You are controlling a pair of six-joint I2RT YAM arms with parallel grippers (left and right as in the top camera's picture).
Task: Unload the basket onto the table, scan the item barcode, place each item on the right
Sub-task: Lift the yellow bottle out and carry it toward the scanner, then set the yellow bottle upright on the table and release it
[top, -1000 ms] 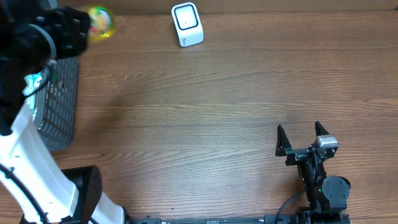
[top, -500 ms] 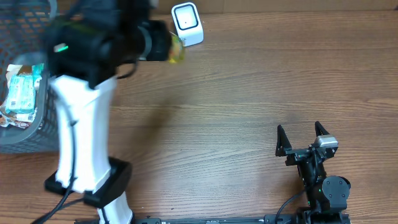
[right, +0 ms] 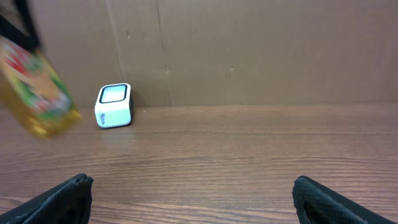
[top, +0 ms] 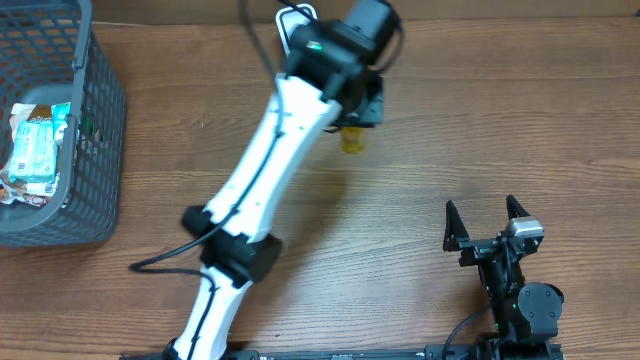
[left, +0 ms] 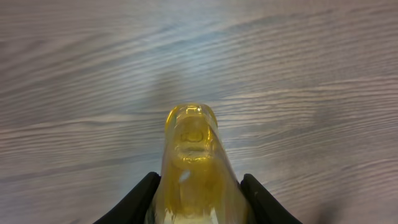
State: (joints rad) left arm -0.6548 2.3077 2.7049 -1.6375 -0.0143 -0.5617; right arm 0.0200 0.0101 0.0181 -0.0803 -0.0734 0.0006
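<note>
- Holding the yellow bottle (left: 193, 155) clamped in my left end effector (left: 199, 186), near the white scanner (right: 114, 106).
- Right end effector (top: 481, 208) sits wide apart, empty.

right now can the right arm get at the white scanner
Probably not cleanly. The table between the right gripper and the white scanner is bare, but the left arm, holding the yellow bottle, hangs in front of the scanner, likely blocking it.
</note>
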